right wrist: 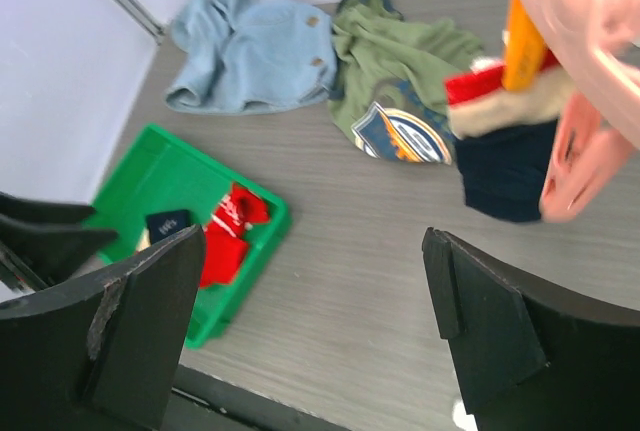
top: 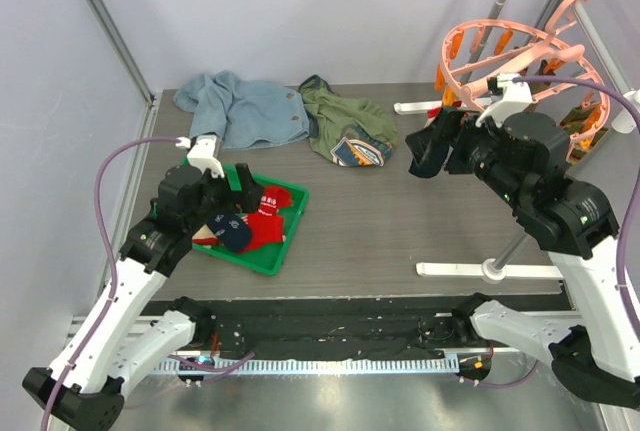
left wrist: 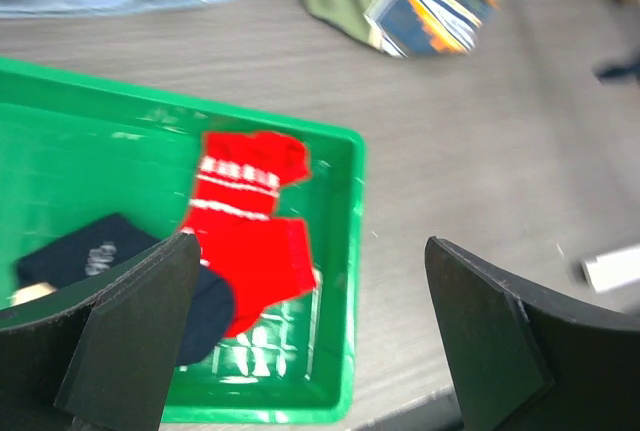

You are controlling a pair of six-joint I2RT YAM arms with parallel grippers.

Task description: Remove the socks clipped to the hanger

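Jaws wide apart and empty on both the left gripper (left wrist: 310, 246) and the right gripper (right wrist: 312, 241). Upper right of the overhead view: pink hanger (top: 520, 61), tilted, with a clipped navy sock (right wrist: 505, 166) just beyond the right jaws, untouched. Lower left: green tray (left wrist: 80, 131) beneath the left jaws, holding a red striped sock (left wrist: 245, 221) and a dark blue sock (left wrist: 100, 251). Left arm bent low over the tray. Right arm raised beside the hanger.

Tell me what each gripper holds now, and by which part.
Nothing is held. Left gripper open over the tray; right gripper open near the hanger.
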